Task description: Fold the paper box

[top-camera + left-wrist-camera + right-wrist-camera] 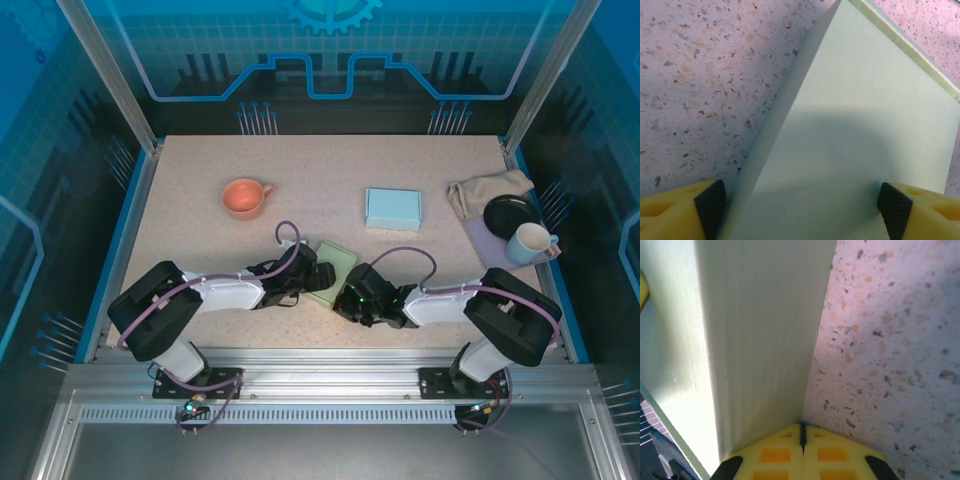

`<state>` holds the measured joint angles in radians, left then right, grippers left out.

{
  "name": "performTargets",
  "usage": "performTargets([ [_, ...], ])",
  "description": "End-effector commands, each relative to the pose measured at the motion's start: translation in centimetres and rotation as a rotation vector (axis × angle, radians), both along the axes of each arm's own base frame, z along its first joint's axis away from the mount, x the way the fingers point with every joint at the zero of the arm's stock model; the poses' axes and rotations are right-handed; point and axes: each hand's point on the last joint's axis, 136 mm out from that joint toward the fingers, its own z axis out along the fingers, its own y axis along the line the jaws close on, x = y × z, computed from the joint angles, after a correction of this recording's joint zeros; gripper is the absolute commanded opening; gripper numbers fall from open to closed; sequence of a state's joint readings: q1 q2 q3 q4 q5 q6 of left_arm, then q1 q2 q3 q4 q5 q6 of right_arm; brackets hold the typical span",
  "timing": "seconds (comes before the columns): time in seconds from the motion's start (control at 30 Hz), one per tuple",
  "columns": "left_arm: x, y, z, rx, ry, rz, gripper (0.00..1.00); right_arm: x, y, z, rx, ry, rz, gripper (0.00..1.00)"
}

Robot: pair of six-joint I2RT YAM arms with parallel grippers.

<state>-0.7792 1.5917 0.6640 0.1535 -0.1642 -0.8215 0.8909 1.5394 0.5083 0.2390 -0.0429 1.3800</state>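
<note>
Yellow fingers (675,212) of the left claw (802,205) stand wide apart, straddling the pale green paper box (850,125), which lies directly ahead of and between them on the tabletop (705,75). Whether the pads touch the box cannot be told. Right claw (802,437) is fully closed, its tips pressed against the box's raised side panel just ahead and to its left. Judged status: the walls stand upright; the lid is folded over the top, so the task appears complete or nearly so.

Pale green paper box (334,270) lies near the table's front edge.
</note>
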Motion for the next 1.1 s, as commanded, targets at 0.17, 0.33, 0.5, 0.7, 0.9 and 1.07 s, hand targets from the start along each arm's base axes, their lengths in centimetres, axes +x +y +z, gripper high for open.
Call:
performTargets([
  [0.17,-7.4,-9.1,1.3,-0.356,0.241,-0.242,0.83,2.1,1.5,1.1,0.097,-0.166,0.044,0.0],
  [0.33,-8.0,-9.8,1.9,-0.377,0.247,-0.256,0.83,2.4,1.4,1.9,0.107,-0.205,0.037,0.0],
  [0.5,-8.6,-9.8,2.3,-0.376,0.238,-0.251,0.82,2.6,0.2,2.1,0.084,-0.215,-0.009,0.0],
  [0.7,-6.5,-7.3,3.1,-0.234,0.156,-0.188,0.83,2.3,-1.5,1.9,0.029,-0.205,-0.055,0.0],
  [0.9,-1.9,-2.6,5.3,-0.117,0.058,-0.078,0.83,1.7,-4.1,1.0,-0.078,-0.178,-0.101,0.0],
  [1.07,0.5,1.1,5.8,-0.022,0.028,0.01,0.85,1.4,-5.9,1.3,-0.198,-0.181,-0.086,0.09],
])
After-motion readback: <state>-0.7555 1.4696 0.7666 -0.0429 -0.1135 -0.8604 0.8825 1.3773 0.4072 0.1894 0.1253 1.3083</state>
